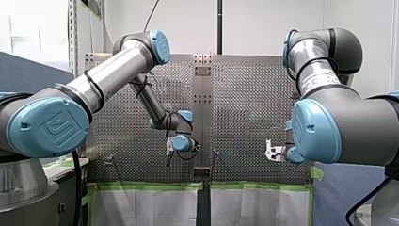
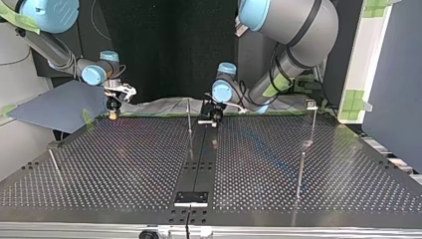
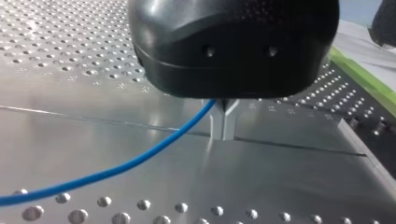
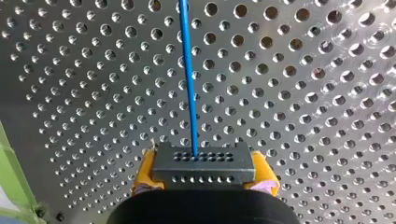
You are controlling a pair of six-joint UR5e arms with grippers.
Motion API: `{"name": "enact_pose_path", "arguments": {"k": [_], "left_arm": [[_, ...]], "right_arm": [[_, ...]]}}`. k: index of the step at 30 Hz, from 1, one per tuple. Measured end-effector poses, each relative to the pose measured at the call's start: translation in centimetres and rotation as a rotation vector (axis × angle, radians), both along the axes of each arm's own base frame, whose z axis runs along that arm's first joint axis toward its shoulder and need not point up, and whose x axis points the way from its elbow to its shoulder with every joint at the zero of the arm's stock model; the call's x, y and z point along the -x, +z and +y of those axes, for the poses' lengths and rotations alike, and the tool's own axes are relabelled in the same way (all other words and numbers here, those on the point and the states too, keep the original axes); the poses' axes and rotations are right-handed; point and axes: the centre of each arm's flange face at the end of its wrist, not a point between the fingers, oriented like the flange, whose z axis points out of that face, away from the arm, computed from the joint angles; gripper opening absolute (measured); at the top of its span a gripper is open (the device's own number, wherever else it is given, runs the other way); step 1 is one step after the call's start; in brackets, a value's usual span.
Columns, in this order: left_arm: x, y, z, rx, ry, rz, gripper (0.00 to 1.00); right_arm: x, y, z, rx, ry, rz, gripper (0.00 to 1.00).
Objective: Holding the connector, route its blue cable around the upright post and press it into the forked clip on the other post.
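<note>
Connector (image 4: pixel 204 164) clamped in right hand (image 4: pixel 204 173).

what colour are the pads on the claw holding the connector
Yellow pads on my right claw, flanking the connector; clearest in the right wrist view.

Perforated table (image 2: pixel 124 164), green tape (image 1: pixel 146 186) along its edge, white sheet (image 1: pixel 141 207) beyond.
</note>
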Motion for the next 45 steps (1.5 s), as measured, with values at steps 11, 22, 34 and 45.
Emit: {"name": "enact_pose_path", "arguments": {"k": [11,22,34,45], "left_arm": [[-0.1,-0.1,0.4,0.002,0.007,0.014,0.02],[0.2,-0.2,0.3,0.040,-0.015,0.048,0.39],[2.2,-1.1,0.2,-0.009,-0.112,0.155,1.00],[4.6,1.0,-0.8,-0.026,-0.181,0.150,1.00]], "right_arm": [[0.0,0.2,-0.3,0.008,0.006,-0.011,0.00],[0.0,0.0,-0.3,0.000,0.006,-0.012,0.00],[-0.2,-0.2,0.0,-0.018,0.010,-0.010,0.00],[-0.6,-0.3,0.3,-0.029,0.027,-0.011,0.00]]}}
